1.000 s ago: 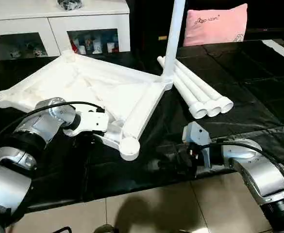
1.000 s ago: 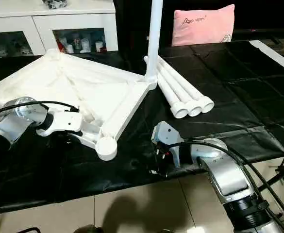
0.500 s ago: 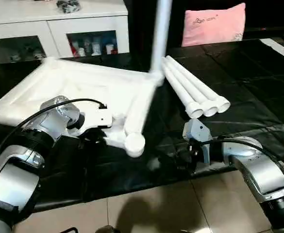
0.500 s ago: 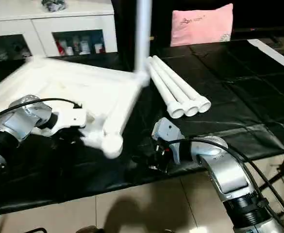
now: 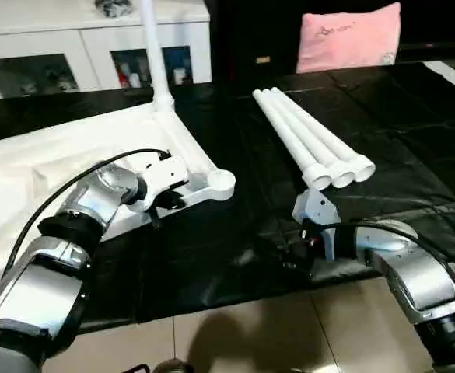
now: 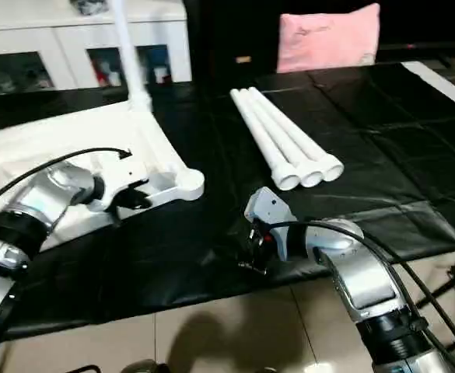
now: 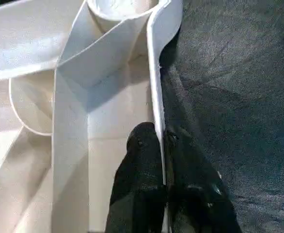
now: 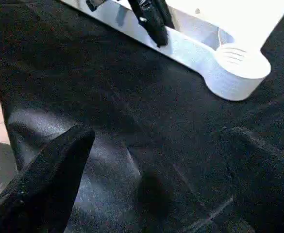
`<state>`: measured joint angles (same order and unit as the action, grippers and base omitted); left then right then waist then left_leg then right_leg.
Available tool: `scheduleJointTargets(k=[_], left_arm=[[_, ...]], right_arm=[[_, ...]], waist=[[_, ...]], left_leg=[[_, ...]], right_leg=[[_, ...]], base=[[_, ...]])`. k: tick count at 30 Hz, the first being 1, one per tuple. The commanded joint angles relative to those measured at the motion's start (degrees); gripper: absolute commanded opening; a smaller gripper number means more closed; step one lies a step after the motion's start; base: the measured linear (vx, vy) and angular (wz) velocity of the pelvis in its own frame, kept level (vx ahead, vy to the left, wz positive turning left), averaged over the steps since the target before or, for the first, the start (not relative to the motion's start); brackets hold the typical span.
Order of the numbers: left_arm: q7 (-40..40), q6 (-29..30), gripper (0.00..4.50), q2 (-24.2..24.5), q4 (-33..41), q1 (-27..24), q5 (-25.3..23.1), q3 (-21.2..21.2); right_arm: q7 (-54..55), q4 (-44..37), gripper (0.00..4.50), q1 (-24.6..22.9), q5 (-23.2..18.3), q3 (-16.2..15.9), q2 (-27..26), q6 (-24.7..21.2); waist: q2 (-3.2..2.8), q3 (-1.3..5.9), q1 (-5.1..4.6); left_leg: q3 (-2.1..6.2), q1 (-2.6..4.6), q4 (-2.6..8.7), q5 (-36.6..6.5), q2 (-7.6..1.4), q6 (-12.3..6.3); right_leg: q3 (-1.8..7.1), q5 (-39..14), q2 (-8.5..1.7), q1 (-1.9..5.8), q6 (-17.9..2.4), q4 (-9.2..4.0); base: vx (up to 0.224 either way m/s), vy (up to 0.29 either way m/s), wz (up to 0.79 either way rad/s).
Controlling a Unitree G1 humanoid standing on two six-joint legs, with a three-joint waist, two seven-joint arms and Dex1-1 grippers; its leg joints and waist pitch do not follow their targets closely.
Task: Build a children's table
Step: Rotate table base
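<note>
The white tabletop (image 5: 48, 159) lies underside up on the black cloth at my left, ribs showing. One white leg (image 5: 154, 54) stands upright in its far corner socket. The near corner socket (image 5: 221, 182) holds nothing. My left gripper (image 7: 159, 133) is shut on the tabletop's thin rim wall (image 7: 156, 92), just left of that socket, one black finger on each side. Three loose legs (image 5: 314, 140) lie side by side at centre right. My right gripper (image 8: 161, 136) hovers open low over the cloth, near the front edge, holding nothing; the left gripper (image 8: 151, 19) also shows on the rim.
A white glass-door cabinet (image 5: 95, 43) stands at the back left and a pink pillow (image 5: 351, 35) at the back right. The black cloth (image 5: 414, 116) covers the work area. Tiled floor (image 5: 250, 334) begins at the front edge. A black cable (image 5: 71, 186) runs along my left forearm.
The tabletop has swung to the left with my left gripper; its upright leg went from centre to left. The left fingers closed tighter on the rim. The right arm stayed.
</note>
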<state>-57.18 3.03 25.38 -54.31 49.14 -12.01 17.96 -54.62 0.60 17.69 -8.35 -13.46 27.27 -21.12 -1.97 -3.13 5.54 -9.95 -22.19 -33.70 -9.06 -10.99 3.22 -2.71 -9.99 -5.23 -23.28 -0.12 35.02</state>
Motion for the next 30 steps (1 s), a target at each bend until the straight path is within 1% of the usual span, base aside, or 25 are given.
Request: scheduleJointTargets(k=[1,2,4,6,8,10,12,13,14,15,16,17,18,19,20,21,22,23,24,25,26,27,28,29,30], left_arm=[[-1.1,-6.9,0.02,-0.8,1.2,-0.4,1.4,-1.0],[-2.0,-8.6,0.02,-1.0,1.4,-0.9,1.4,-0.5],[-3.3,-10.2,0.02,-1.0,1.8,-1.4,1.3,0.2],[-4.4,-10.7,0.02,-0.8,2.0,-1.9,1.0,1.1],[-5.0,-12.6,0.02,-0.9,2.0,-2.2,1.1,1.4],[-4.4,-13.8,0.02,-1.2,1.3,-2.1,0.9,1.3],[-1.4,-15.6,0.02,-1.5,-0.8,-1.3,-0.3,1.1],[0.3,-16.1,0.02,-1.6,-1.7,-1.0,-0.7,0.9],[0.3,-16.1,0.02,-1.6,-1.7,-1.0,-0.7,0.9],[1.7,-16.1,0.31,-1.8,-2.4,-0.7,-0.1,-0.3],[1.4,-14.7,0.31,-1.9,-1.7,-0.8,2.0,-2.2],[0.3,-13.2,0.31,-1.9,-0.5,-1.3,4.0,-3.8],[0.0,-12.6,0.31,-1.9,0.3,-1.6,4.9,-4.5],[-0.9,-10.0,0.52,-2.0,3.9,-3.0,8.5,-7.4],[-0.8,-9.0,0.73,-2.0,5.6,-3.7,10.2,-8.8],[-0.3,-7.7,0.74,-2.0,7.9,-4.7,11.8,-10.3],[0.2,-7.3,0.74,-2.0,9.2,-5.4,12.6,-10.9],[1.7,-6.3,0.74,-2.0,12.4,-6.9,14.2,-12.5],[2.7,-1.6,0.99,-2.3,17.7,-9.4,17.1,-14.7],[2.8,-1.2,1.12,-2.4,18.1,-9.6,17.4,-14.9],[4.0,0.2,1.16,-2.7,20.7,-11.1,18.3,-15.8],[7.5,3.4,1.16,-3.8,26.4,-14.3,19.9,-18.2],[9.9,5.8,1.19,-4.7,30.2,-16.4,21.0,-19.7],[14.2,8.0,1.46,-6.4,35.2,-19.3,21.5,-22.0],[14.2,8.0,1.46,-6.4,35.2,-19.3,21.5,-22.0]], right_arm=[[0.7,-1.0,4.50,-0.3,0.1,0.7,0.2,-0.3],[1.0,-1.0,4.50,-0.5,0.0,0.8,0.2,-0.3],[1.3,-1.1,4.50,-0.6,-0.1,1.0,0.2,-0.5],[1.4,-1.4,4.50,-0.8,-0.2,1.0,0.2,-0.6],[1.6,-1.6,4.50,-1.1,-0.2,1.1,0.3,-0.7],[1.8,-1.7,4.50,-1.3,-0.3,1.2,0.3,-0.8],[2.6,-1.8,4.50,-1.4,-0.3,1.3,0.3,-0.9],[3.3,-1.8,4.50,-1.4,-0.2,1.5,0.1,-1.0],[3.3,-1.8,4.50,-1.4,-0.2,1.5,0.1,-1.0],[4.7,-1.8,4.50,-1.5,-0.1,2.1,-0.3,-1.2],[6.7,-1.9,4.50,-1.6,0.1,3.0,-1.2,-1.3],[8.3,-2.0,4.50,-1.7,0.1,3.7,-1.8,-1.5],[8.9,-2.2,4.50,-1.7,0.0,4.1,-2.2,-1.7],[11.6,-2.7,4.50,-1.9,-0.2,5.7,-3.5,-2.4],[12.9,-2.9,4.50,-2.0,-0.3,6.4,-4.1,-2.5],[13.6,-3.4,4.50,-2.2,-0.9,7.2,-4.8,-3.1],[13.8,-3.8,4.50,-2.3,-1.2,7.4,-5.0,-3.1],[14.2,-4.7,4.50,-2.7,-2.0,7.9,-5.5,-3.3],[15.1,-5.9,4.50,-3.4,-2.7,8.4,-6.2,-4.1],[15.2,-5.9,4.50,-3.4,-2.8,8.4,-6.3,-4.2],[15.9,-6.4,4.50,-3.6,-3.0,8.8,-6.6,-4.5],[17.7,-7.4,4.50,-4.2,-3.5,9.8,-7.8,-5.1],[19.2,-7.9,4.50,-4.5,-3.7,10.6,-8.7,-4.9],[21.3,-8.7,4.50,-5.0,-4.0,11.7,-10.0,-5.0],[21.3,-8.7,4.50,-5.0,-4.0,11.7,-10.0,-5.0]], waist=[[-0.28,4.38,0.26],[-0.46,4.39,0.38],[-0.56,4.44,0.55],[-0.46,4.34,1.02],[-0.27,4.23,1.15],[-0.36,4.14,1.14],[-0.21,4.15,1.10],[-0.26,4.16,1.11],[-0.26,4.16,1.04],[-0.37,4.15,1.09],[-0.67,4.10,1.06],[-0.46,4.21,0.92],[-0.47,4.20,0.86],[-0.31,4.18,0.75],[-0.09,4.20,0.70],[-0.19,4.30,0.69],[-0.17,4.25,0.55],[0.22,4.22,0.55],[0.30,4.23,0.48],[0.30,4.23,0.48],[0.20,4.00,0.30],[0.88,4.12,0.04],[0.72,3.85,-0.04],[0.96,3.91,-0.36],[0.70,3.96,-0.59]], left_leg=[[0.55,1.19,3.70,-15.5,-1.39,-0.41],[0.52,1.23,3.73,-15.5,-1.45,-0.33],[0.51,1.35,3.72,-15.8,-1.52,-0.24],[0.46,1.42,3.76,-16.4,-1.58,0.04],[0.50,1.40,3.93,-16.9,-1.61,0.26],[0.54,1.49,4.03,-18.0,-1.66,0.58],[0.58,1.41,4.06,-18.1,-1.62,0.73],[0.60,1.37,4.07,-18.1,-1.59,0.75],[0.58,1.40,4.06,-18.1,-1.58,0.85],[0.59,1.48,4.05,-18.1,-1.60,0.92],[0.59,1.49,4.06,-18.4,-1.54,1.02],[0.63,1.40,4.10,-18.5,-1.48,1.36],[0.63,1.38,4.14,-18.3,-1.50,1.47],[0.63,1.27,4.17,-17.7,-1.57,1.54],[0.64,1.21,4.21,-17.6,-1.64,1.48],[0.57,1.33,4.16,-17.4,-1.69,1.48],[0.56,1.24,4.10,-16.9,-1.65,1.02],[0.48,1.25,4.06,-16.7,-1.72,0.63],[0.45,1.19,4.04,-15.6,-1.76,0.22],[0.45,1.19,4.04,-15.6,-1.76,0.22],[0.31,1.07,4.07,-15.5,-1.60,-0.19],[0.31,1.11,4.11,-15.2,-1.92,0.05],[0.30,0.83,4.17,-15.1,-1.80,-0.31],[0.18,0.97,4.10,-15.4,-1.70,-0.55],[0.28,0.89,4.17,-15.4,-1.90,-0.26]], right_leg=[[1.63,-8.0,-2.50,3.12,-13.3,-4.00],[1.64,-7.5,-2.47,3.04,-13.4,-3.94],[1.66,-7.3,-2.46,2.95,-13.5,-3.94],[1.74,-7.7,-2.52,2.90,-13.3,-3.84],[1.75,-9.5,-2.64,2.91,-12.6,-3.98],[1.78,-11.3,-2.67,2.76,-12.2,-4.15],[1.79,-11.8,-2.63,2.80,-11.7,-4.18],[1.79,-11.9,-2.65,2.81,-11.5,-4.20],[1.81,-12.0,-2.62,2.77,-11.3,-4.23],[1.84,-12.2,-2.65,2.67,-11.2,-4.28],[1.83,-12.5,-2.62,2.65,-11.2,-4.31],[1.79,-12.9,-2.66,2.74,-11.1,-4.30],[1.77,-12.6,-2.62,2.76,-11.1,-4.19],[1.80,-11.8,-2.76,2.75,-11.8,-3.99],[1.76,-11.5,-2.83,2.77,-12.2,-3.92],[1.75,-11.0,-2.82,2.68,-12.6,-3.80],[1.73,-10.1,-2.64,2.67,-13.0,-3.75],[1.74,-10.2,-2.71,2.75,-12.8,-3.66],[1.73,-10.4,-2.79,2.87,-12.4,-3.46],[1.73,-10.4,-2.79,2.87,-12.4,-3.46],[1.76,-11.4,-2.58,2.56,-12.0,-3.83],[1.82,-11.4,-2.75,2.89,-12.0,-3.47],[1.81,-12.2,-2.74,2.71,-11.8,-3.75],[1.77,-14.1,-2.58,2.49,-11.3,-4.01],[1.77,-14.1,-2.62,2.63,-11.2,-3.82]], base=[[0.000,0.000,0.00],[0.000,0.000,0.00],[0.000,0.000,0.00],[0.000,0.000,0.00],[0.000,0.000,0.00],[0.000,0.000,0.00],[0.000,0.000,0.00],[0.000,0.000,0.00],[0.000,0.000,0.00],[0.000,0.000,0.00],[0.000,0.000,0.00],[0.000,0.000,0.00],[0.000,0.000,0.00],[0.000,0.000,0.00],[0.000,0.000,0.00],[0.000,0.000,0.00],[0.000,0.000,0.00],[0.000,0.000,0.00],[0.000,0.000,0.00],[0.000,0.000,0.00],[0.000,0.000,0.00],[0.000,0.000,0.00],[0.000,0.000,0.00],[0.000,0.000,0.00],[0.000,0.000,0.00]])
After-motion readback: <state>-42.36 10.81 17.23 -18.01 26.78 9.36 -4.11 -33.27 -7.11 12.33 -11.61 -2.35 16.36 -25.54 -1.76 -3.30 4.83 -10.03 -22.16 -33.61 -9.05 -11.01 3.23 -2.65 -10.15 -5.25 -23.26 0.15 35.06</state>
